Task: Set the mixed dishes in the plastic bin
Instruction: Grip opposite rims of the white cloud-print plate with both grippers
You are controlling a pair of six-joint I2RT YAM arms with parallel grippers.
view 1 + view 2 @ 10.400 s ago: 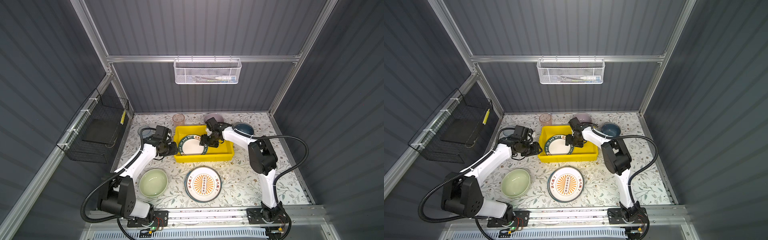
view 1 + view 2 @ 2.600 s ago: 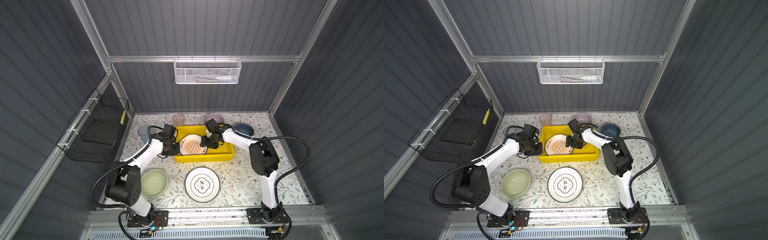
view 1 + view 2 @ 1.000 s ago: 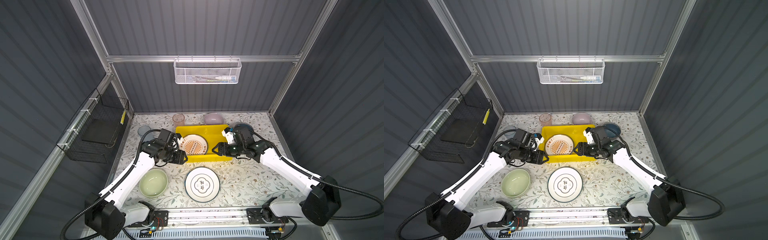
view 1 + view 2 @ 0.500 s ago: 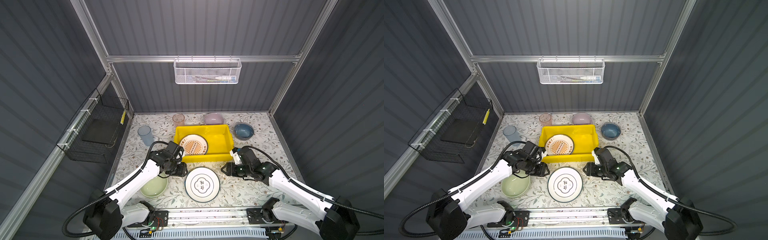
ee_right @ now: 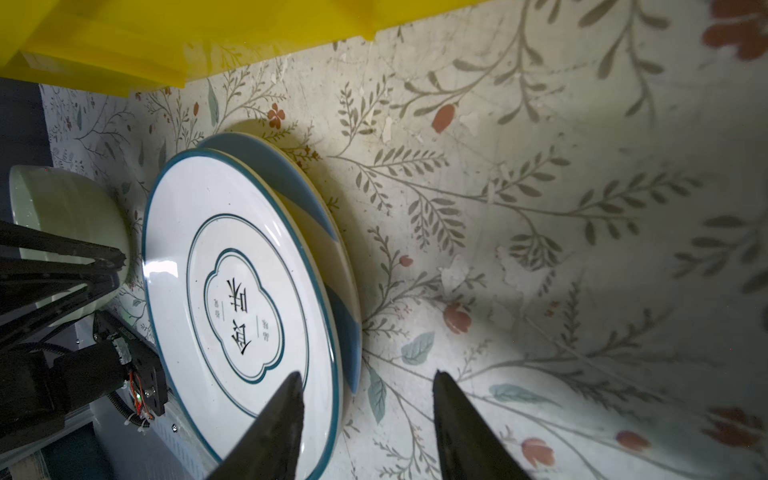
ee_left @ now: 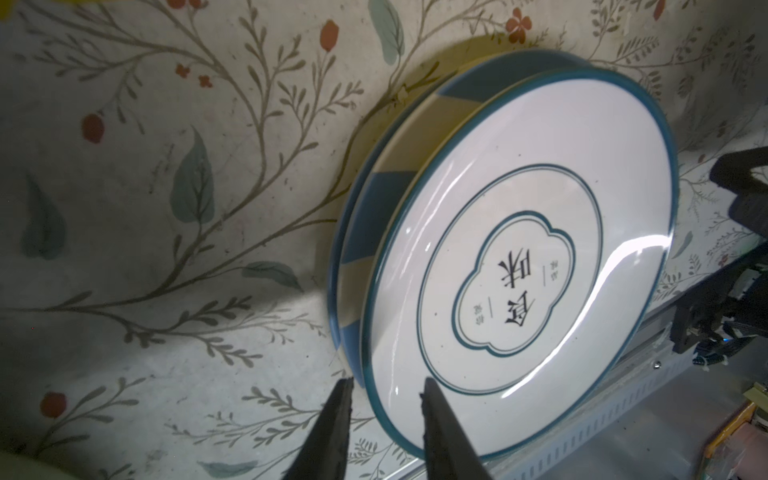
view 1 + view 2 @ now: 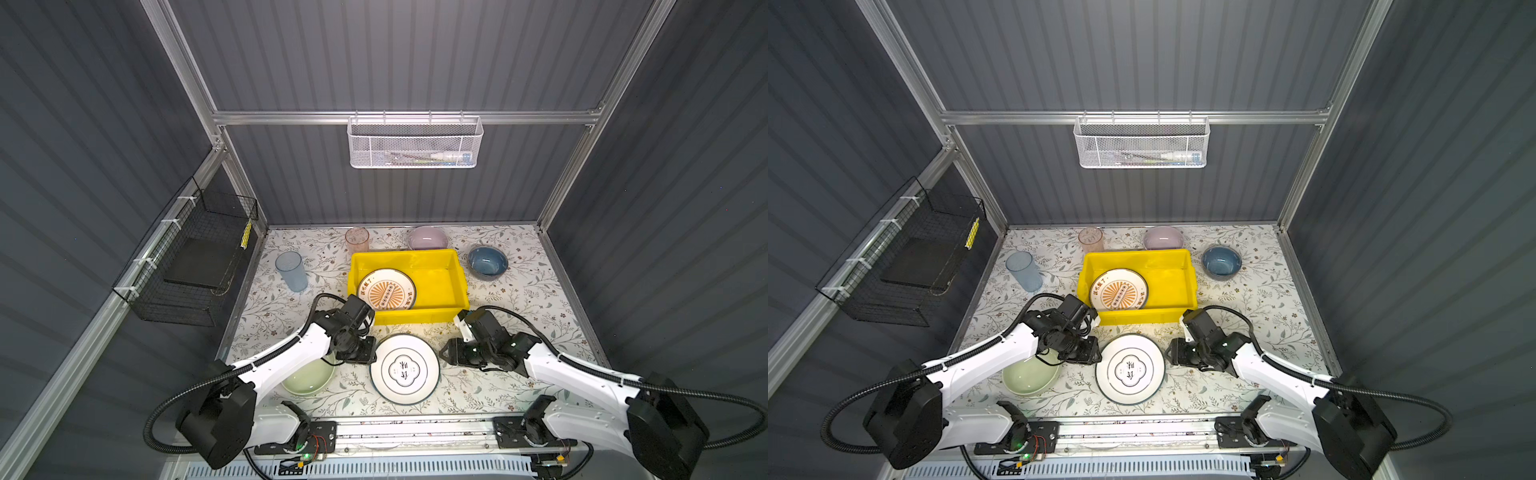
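Observation:
A white emblem plate lies on a blue-white striped plate at the table's front middle. My left gripper is at the stack's left edge, open, its fingers narrowly straddling the white plate's rim. My right gripper is at the right edge, open wide across both rims. Behind them the yellow plastic bin holds an orange sunburst plate. A pale green bowl sits under my left arm.
A blue tumbler, pink tumbler, lilac bowl and blue bowl stand around the bin. A black wire basket hangs on the left wall and a white mesh basket on the back wall.
Both arms have come forward from the bin to the two sides of the white plate. Both grippers have narrowed, the right more.

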